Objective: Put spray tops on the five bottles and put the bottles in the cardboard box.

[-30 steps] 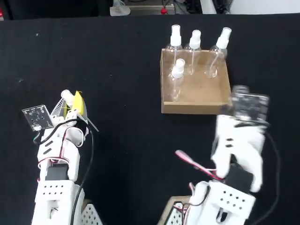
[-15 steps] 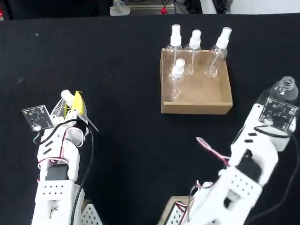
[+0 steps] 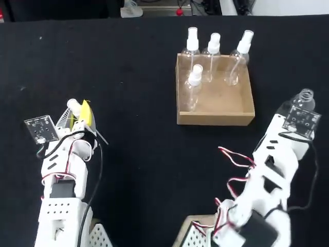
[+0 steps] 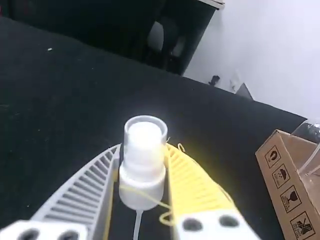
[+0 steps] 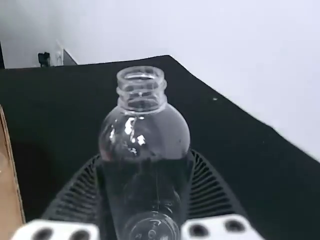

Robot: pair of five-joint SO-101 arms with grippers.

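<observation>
Your left end effector (image 4: 143, 152) is clamped on the last spray top (image 4: 144, 165), held upright over the desk (image 3: 128, 62) and well apart from the other arm. Your right end effector (image 5: 145, 167) grips the uncapped bottle (image 5: 144, 125) around its body, neck up, near the box but outside it. Farther off, the cardboard box (image 3: 216, 120) holds four capped bottles (image 3: 194, 85), all upright. Judged step: capping the fifth bottle. The next move calls for setting the open bottle down on the desk at the right and letting it go, with the top still to go on. Boxing follows; bare floor shows in the box's front part.
</observation>
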